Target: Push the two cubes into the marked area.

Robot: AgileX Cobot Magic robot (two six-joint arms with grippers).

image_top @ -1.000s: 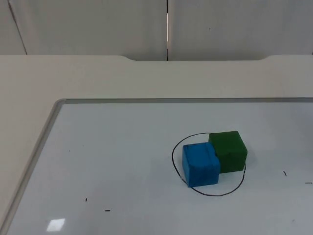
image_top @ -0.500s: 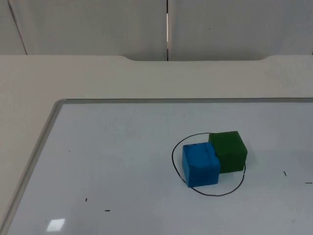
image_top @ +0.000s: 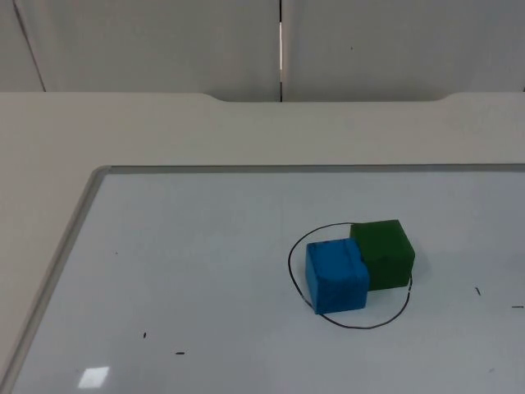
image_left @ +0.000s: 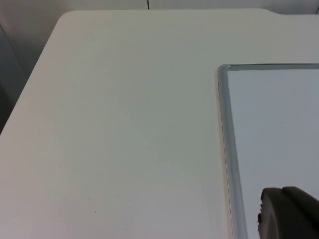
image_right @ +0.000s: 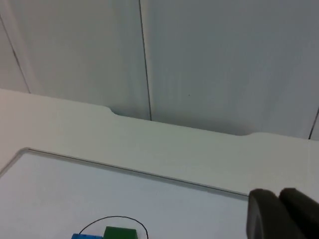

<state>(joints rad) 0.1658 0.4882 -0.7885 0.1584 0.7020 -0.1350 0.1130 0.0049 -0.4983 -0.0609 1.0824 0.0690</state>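
A blue cube [image_top: 336,276] stands inside a black hand-drawn ring [image_top: 289,261] on the whiteboard. A green cube [image_top: 383,254] touches its far right side and covers the ring's line at the back right. Both arms are away from the cubes. My left gripper [image_left: 289,214] hangs over the whiteboard's left frame, with bare table beside it. My right gripper [image_right: 281,214] is held back from the board, looking toward the partition wall. From there the green cube [image_right: 121,233] and the blue cube [image_right: 84,236] peek in, with the ring [image_right: 137,224] around them.
The whiteboard's metal frame [image_top: 70,238] runs along the left and far sides. A few small black marks [image_top: 180,354] dot the board. The cream table [image_top: 164,131] reaches the grey partition wall [image_top: 369,41].
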